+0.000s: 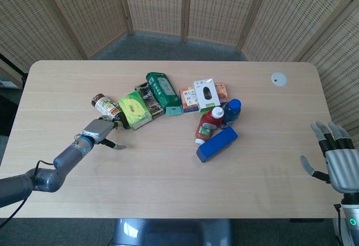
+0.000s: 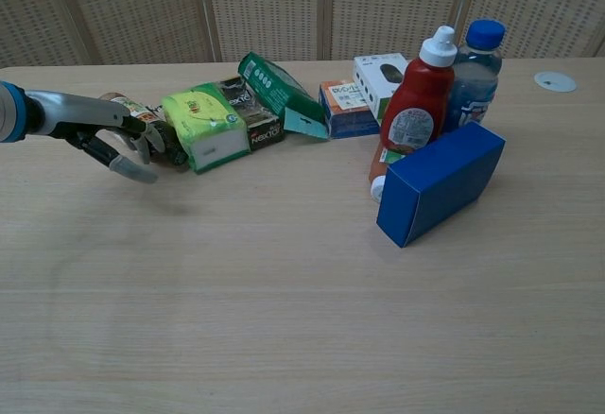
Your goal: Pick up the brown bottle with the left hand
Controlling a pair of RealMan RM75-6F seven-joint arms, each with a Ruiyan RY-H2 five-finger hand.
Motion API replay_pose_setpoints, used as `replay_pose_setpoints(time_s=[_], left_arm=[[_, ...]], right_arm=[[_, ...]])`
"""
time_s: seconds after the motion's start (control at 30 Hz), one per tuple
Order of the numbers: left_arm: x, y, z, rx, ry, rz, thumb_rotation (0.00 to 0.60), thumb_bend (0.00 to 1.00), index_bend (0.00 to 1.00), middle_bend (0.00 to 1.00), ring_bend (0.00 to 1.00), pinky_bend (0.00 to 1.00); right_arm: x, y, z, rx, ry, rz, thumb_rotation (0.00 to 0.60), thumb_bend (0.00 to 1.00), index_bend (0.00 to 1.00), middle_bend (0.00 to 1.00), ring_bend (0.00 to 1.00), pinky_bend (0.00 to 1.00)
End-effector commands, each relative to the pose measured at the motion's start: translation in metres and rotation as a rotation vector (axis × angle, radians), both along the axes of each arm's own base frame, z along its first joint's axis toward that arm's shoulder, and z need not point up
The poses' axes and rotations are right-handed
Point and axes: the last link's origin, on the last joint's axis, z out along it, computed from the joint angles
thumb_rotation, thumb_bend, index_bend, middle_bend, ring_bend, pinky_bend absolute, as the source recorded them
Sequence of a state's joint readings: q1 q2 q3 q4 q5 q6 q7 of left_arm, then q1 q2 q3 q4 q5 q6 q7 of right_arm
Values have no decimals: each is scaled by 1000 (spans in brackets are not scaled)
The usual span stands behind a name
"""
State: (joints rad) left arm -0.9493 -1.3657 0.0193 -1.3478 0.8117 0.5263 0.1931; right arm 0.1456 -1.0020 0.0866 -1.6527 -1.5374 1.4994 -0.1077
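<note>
The brown bottle [image 1: 106, 105] lies on its side on the table, its dark cap end toward the yellow-green tissue pack [image 1: 134, 109]. In the chest view the brown bottle [image 2: 149, 121] is partly hidden behind my left hand [image 2: 112, 137]. In the head view the left hand [image 1: 100, 130] sits just in front of the bottle, fingertips touching its lower end and thumb stretched out to the side, not wrapped around it. My right hand [image 1: 337, 160] hovers at the table's right edge, fingers spread and empty.
Against the tissue pack [image 2: 206, 126] lie a dark snack packet [image 2: 256, 122] and a tilted green wipes pack [image 2: 280, 94]. Further right are an orange box [image 2: 344, 110], a white box [image 2: 386, 74], a ketchup bottle [image 2: 416, 102], a water bottle [image 2: 475, 60] and a blue box [image 2: 440, 182].
</note>
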Motion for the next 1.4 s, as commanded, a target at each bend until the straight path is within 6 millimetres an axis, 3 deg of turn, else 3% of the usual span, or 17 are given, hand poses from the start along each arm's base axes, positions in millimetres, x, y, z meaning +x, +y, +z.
replay_pose_setpoints(time_s=[0.03, 0.3, 0.57, 0.93, 1.4], left_arm=[[2, -3, 3, -6, -5, -10, 239, 34, 0, 0, 0, 0], [-10, -26, 34, 27, 1, -92, 259, 34, 0, 0, 0, 0], [-29, -25, 70, 123, 8, -127, 410, 36, 0, 0, 0, 0], [-40, -7, 54, 118, 110, -172, 522, 34, 0, 0, 0, 0], [-40, 20, 29, 144, 169, -200, 555, 33, 0, 0, 0, 0]], right_arm=[[-1, 1, 1, -3, -2, -1, 22, 387, 0, 0, 0, 0], [-2, 1, 0, 0, -6, -1, 25, 386, 0, 0, 0, 0], [3, -3, -4, 12, -8, 20, 21, 387, 0, 0, 0, 0], [2, -2, -1, 6, -1, 8, 25, 387, 0, 0, 0, 0], [1, -1, 2, 2, 4, -11, 23, 387, 0, 0, 0, 0]])
